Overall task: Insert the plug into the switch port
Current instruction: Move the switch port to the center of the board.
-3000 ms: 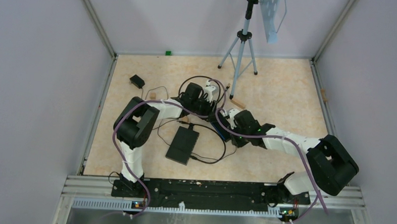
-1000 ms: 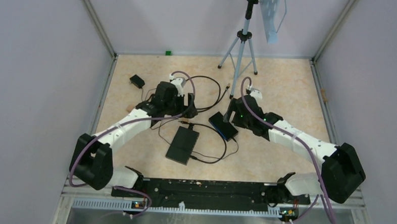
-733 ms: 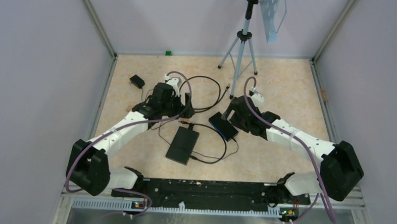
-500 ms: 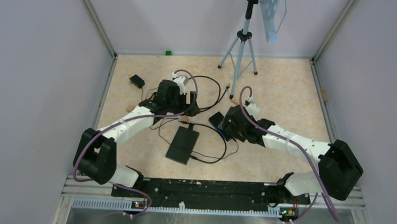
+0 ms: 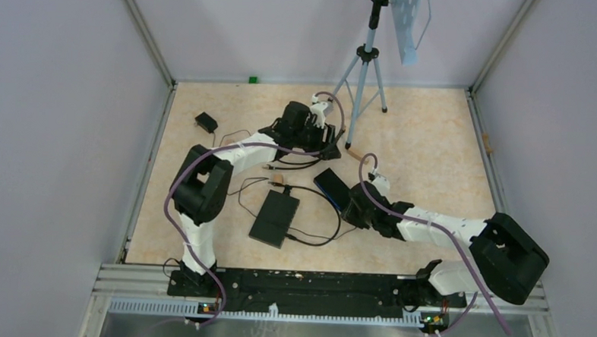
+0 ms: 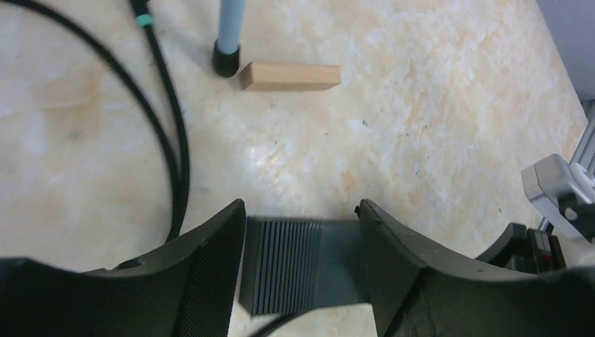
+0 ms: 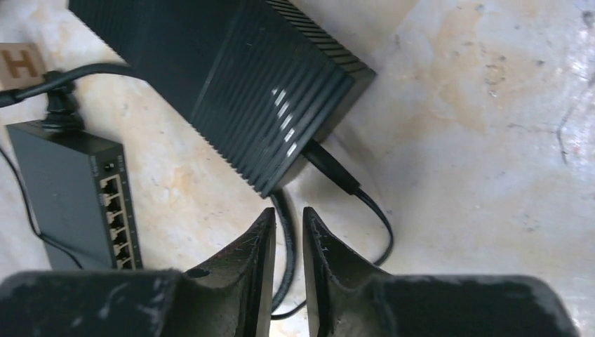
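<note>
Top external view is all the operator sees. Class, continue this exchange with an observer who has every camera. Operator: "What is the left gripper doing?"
Observer: The left gripper is open above the table, with nothing between its fingers.
Operator: And the right gripper?
Observer: It is nearly closed, with a black cable running into the slit.
Operator: Can you see the ports on the switch?
Observer: Yes, there is a row of them along one edge, and those in view look empty.
</note>
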You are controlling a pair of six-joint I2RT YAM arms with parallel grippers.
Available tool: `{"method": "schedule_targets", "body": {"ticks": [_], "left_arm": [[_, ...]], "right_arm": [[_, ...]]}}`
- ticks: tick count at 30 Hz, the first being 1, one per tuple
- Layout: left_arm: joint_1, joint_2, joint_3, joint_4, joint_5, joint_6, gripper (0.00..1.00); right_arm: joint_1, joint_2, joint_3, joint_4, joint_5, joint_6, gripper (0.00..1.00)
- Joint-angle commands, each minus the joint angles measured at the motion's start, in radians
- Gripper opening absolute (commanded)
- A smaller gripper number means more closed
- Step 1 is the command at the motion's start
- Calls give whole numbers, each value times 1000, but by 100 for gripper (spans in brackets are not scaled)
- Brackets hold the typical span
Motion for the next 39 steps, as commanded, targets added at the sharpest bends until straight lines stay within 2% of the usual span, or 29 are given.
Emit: {"method": "schedule_targets", "body": {"ticks": [1, 7, 11, 14, 21, 27, 39], "left_arm": [[-32, 107, 103, 63, 56, 27, 64], [-74, 227, 206, -6, 60, 60, 47], [-86, 260, 190, -14, 53, 69, 38], [-88, 267, 158, -18, 43, 72, 35], [-86, 181, -25, -6, -44, 91, 32], [-86, 72, -163, 12, -122, 63, 32], [-37, -37, -273, -29, -265, -17, 33]], "right_arm": [[10, 0, 6, 97, -10, -49, 17], [10, 32, 7, 18, 78, -48, 7], [9, 69, 7, 10, 93, -49, 6], [-3, 95, 14, 6, 99, -49, 5], [-85, 108, 21, 38, 99, -102, 4], [-153, 196, 81, 173, 54, -276, 4], [-194, 464, 422, 291, -63, -614, 4]]}}
